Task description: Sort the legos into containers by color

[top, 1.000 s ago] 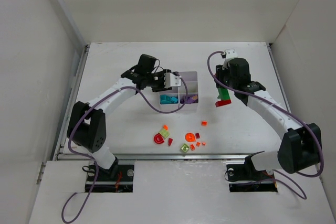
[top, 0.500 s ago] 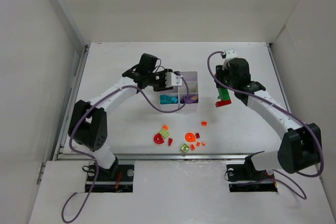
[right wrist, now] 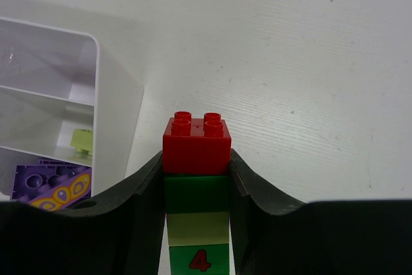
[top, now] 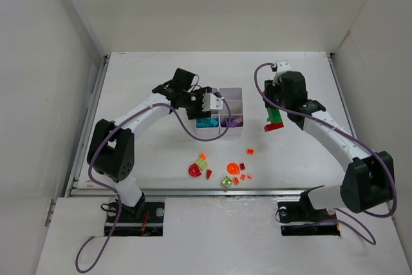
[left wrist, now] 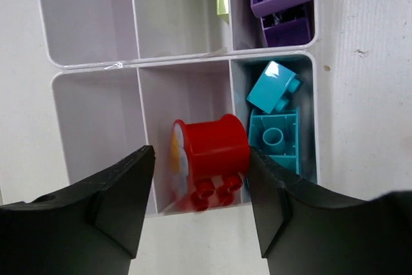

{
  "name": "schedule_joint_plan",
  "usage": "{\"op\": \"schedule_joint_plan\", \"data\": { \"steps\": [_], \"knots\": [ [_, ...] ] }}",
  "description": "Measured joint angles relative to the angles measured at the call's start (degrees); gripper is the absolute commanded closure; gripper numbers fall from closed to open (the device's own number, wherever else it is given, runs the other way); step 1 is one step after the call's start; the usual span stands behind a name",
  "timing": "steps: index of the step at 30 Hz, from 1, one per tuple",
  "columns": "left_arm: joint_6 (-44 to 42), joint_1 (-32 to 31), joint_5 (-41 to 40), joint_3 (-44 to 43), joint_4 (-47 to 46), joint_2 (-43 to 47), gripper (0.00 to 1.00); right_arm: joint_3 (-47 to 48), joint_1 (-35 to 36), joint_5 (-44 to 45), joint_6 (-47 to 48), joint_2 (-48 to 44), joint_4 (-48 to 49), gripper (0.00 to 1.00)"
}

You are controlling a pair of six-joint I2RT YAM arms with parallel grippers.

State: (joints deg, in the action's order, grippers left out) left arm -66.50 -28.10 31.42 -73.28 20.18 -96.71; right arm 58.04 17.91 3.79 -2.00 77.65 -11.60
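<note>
Here, left fingers [left wrist: 109, 204] spread around red piece [left wrist: 215, 149] in organiser [left wrist: 138, 107], right fingers [right wrist: 129, 204] pinching red-topped brick stack [right wrist: 196, 152]

Glossy plastic legos [left wrist: 215, 149], smooth white plastic containers [left wrist: 96, 117], matt rough-grained table [left wrist: 360, 94]

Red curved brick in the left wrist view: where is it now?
The red brick sits in the middle compartment of the white organiser's lower row, under the open left gripper; teal bricks lie in the compartment on its right.
</note>
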Motion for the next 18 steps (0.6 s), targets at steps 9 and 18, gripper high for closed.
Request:
{"op": "schedule_joint_plan", "data": {
  "steps": [9, 18],
  "knots": [
    [-0.3, 0.0, 0.1, 0.0, 1.1, 0.0, 0.36, 0.0, 0.0, -0.5, 0.0, 0.0, 0.0, 1.00],
    [4.7, 0.0, 2.4, -3.8, 1.1, 0.2, 0.31, 0.0, 0.0, -4.9, 1.2, -1.0, -0.2, 1.00]
  ]
}}
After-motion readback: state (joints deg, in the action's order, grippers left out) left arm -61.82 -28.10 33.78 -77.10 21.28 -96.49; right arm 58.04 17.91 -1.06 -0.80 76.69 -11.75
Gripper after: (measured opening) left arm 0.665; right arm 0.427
